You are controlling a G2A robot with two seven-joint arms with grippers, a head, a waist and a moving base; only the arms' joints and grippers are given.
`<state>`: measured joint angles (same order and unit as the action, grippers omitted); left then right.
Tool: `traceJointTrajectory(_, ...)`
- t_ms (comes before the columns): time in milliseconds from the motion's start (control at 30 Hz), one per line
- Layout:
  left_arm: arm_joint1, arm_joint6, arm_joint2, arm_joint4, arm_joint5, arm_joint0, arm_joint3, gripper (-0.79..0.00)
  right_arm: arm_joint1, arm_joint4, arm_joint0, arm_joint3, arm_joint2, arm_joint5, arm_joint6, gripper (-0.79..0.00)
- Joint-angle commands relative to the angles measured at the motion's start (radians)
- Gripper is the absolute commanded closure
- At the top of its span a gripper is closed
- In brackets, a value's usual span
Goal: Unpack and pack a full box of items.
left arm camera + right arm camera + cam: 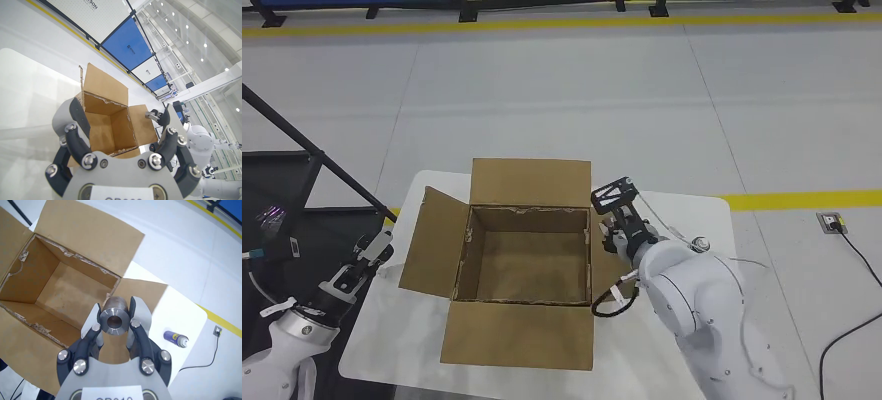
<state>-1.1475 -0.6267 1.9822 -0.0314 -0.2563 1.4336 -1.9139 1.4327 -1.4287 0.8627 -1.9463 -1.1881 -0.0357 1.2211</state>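
Box [530, 182] empty, as far as I see. My right pincer [115, 302] clamps metal cylinder [115, 318] beside its rim; left pincer [121, 105] wide, bare. Spray can [174, 339] on table.

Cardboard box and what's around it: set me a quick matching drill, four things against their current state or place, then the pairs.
1 brown cardboard box
2 hollow grey metal cylinder
3 blue spray can
4 left gripper

A on white table, beside the box
B open, nothing held
C flaps out, nothing inside
D clamped in right gripper

Pairs: 1-C, 2-D, 3-A, 4-B
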Motion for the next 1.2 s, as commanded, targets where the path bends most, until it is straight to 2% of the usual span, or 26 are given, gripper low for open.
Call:
traceJointTrajectory(0,0.000,0.000,0.000,0.000,0.000,0.000,0.000,-0.785,-0.008,-0.036,0.050,-0.049,-0.060,-0.016,0.018,0.000)
traceJointTrajectory(233,0.000,0.000,0.000,0.000,0.000,0.000,0.000,-0.785,-0.025,0.003,0.183,-0.086,-0.216,-0.015,0.004,0.000)
traceJointTrajectory(533,0.000,0.000,0.000,0.000,0.000,0.000,0.000,-0.785,-0.039,0.068,0.269,0.098,-0.347,-0.015,-0.067,0.000)
traceJointTrajectory(733,0.000,0.000,0.000,0.000,0.000,0.000,0.000,-0.785,-0.045,0.093,0.285,0.207,-0.383,-0.012,-0.120,0.000)
traceJointTrajectory(933,0.000,0.000,0.000,0.000,0.000,0.000,0.000,-0.785,-0.051,0.059,0.254,0.330,-0.382,-0.017,-0.155,0.000)
traceJointTrajectory(1167,0.000,0.000,0.000,0.000,0.000,0.000,0.000,-0.785,-0.054,0.085,0.225,0.404,-0.376,-0.006,-0.188,0.000)
